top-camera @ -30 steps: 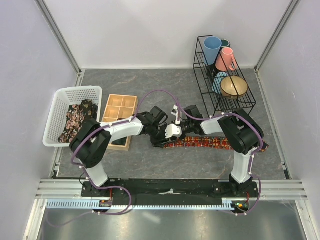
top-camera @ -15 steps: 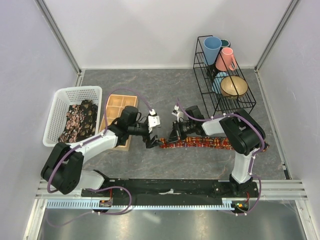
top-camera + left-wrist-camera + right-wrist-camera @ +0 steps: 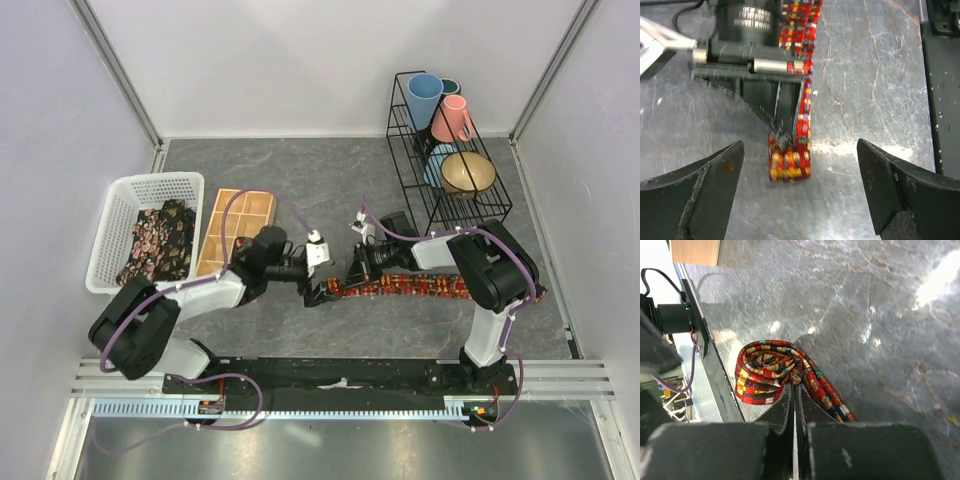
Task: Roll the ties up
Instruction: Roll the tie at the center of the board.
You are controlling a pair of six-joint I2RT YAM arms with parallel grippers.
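Note:
One of the ties [image 3: 420, 287], a narrow red, orange and yellow patterned strip, lies flat across the grey table with its left end coiled into a small roll [image 3: 765, 372]. My right gripper [image 3: 794, 385] is shut, its fingertips pinching the inner edge of that roll [image 3: 790, 161]. My left gripper [image 3: 800, 187] stands wide open just left of the roll, with the roll showing between its fingers [image 3: 705, 190]. In the top view the left gripper [image 3: 313, 291] sits just apart from the tie's end and the right gripper [image 3: 350, 277] is on it. More dark floral ties [image 3: 158, 240] lie in the white basket [image 3: 125, 195].
A wooden compartment tray [image 3: 235, 225] sits beside the basket, behind my left arm. A black wire rack [image 3: 445, 150] holding cups and a bowl stands at the back right. The tie's far end reaches the right arm's base side near the table's right edge.
My left gripper opened and let go of the tie's end, and the left gripper rose. The right gripper kept its pinch on the roll.

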